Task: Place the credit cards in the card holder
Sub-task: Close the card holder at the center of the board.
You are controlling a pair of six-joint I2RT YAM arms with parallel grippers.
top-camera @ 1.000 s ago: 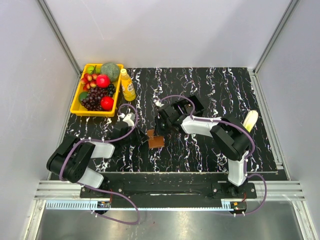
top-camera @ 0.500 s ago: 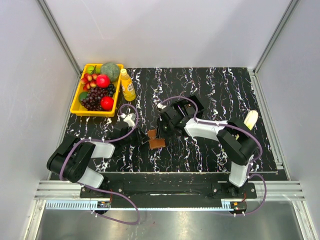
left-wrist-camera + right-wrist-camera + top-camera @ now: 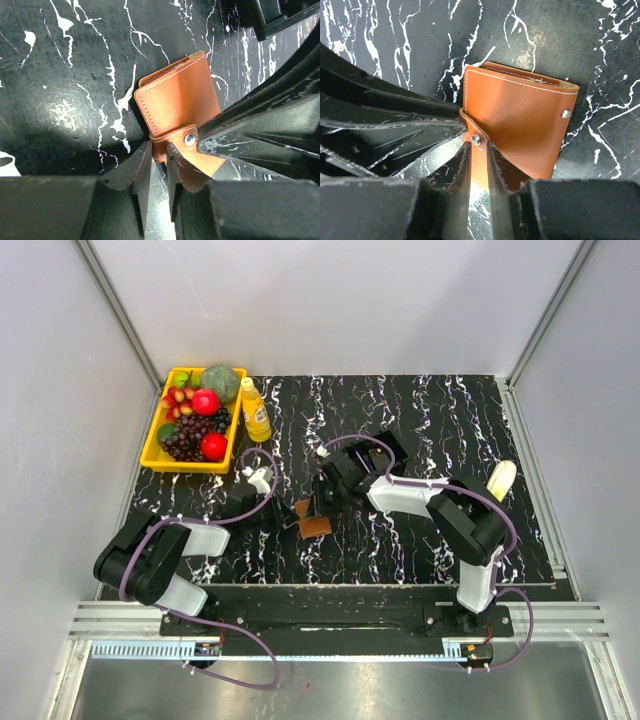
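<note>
**Item:** card holder (image 3: 520,120), brown leather with pale stitching.
**Place:** on the black marbled surface (image 3: 430,410), left of middle, between the tips of my two arms.
**Condition:** folded flat. The strap (image 3: 473,125) is undone, and its snap sits well apart from the stud (image 3: 565,114) at the far corner.

**Tool 1:** left gripper (image 3: 159,151). The jaws are narrow and the strap is between them, near its snap.
**Tool 2:** right gripper (image 3: 478,150). The jaws are narrow and the strap runs between them. I cannot tell whether it is clamping the leather or only straddling it.

**Item:** credit cards. None are in view: none loose on the surface, none in either gripper, none showing at the card holder's edges. I cannot tell whether any sit inside.

**Also present:** yellow tray (image 3: 150,452) of fruit and a bottle (image 3: 256,412), far left and well apart from the work.

**Progress, my reading:** the card holder is unfastened and both arms are on it. I cannot confirm any card is in it. If the cards are already inside, only the fastening remains. If not, the loading has not begun.
</note>
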